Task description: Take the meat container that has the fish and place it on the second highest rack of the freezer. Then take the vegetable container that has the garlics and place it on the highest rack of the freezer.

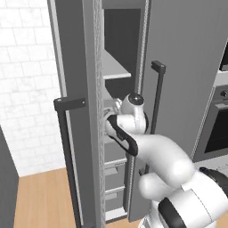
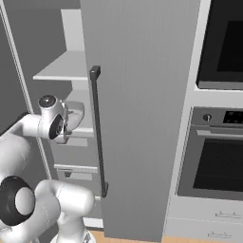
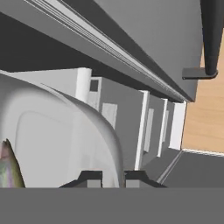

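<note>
Hand view: gripper (image 3: pixel 113 176) clenched on the rim of the meat container (image 3: pixel 57 140), one dark tip on each side of the edge. Container is pale grey-white, smooth, shallow, with a wide rounded rim and a recessed rounded-square floor. Fish (image 3: pixel 8 166) lies in it at the left edge, only a slim pointed end visible, mottled grey-green with some pink. Beyond the dish: stacked grey drawer fronts (image 3: pixel 151 131) of the freezer with white edges, wood floor (image 3: pixel 205 118) at the right, dark bar handle (image 3: pixel 212 35) top right.

Left base view: arm reaches into the gap between the freezer (image 1: pixel 187 67) doors; wrist is at mid height, below a white shelf (image 1: pixel 115 71). Container is hidden behind the wrist and door edge here.

Right base view: pale dish (image 2: pixel 76 114) seen just past the wrist, inside the cabinet, at a lower white shelf (image 2: pixel 80 130) under the upper one; cannot tell if it touches it. Black-windowed oven (image 2: pixel 220 161) at the right.
</note>
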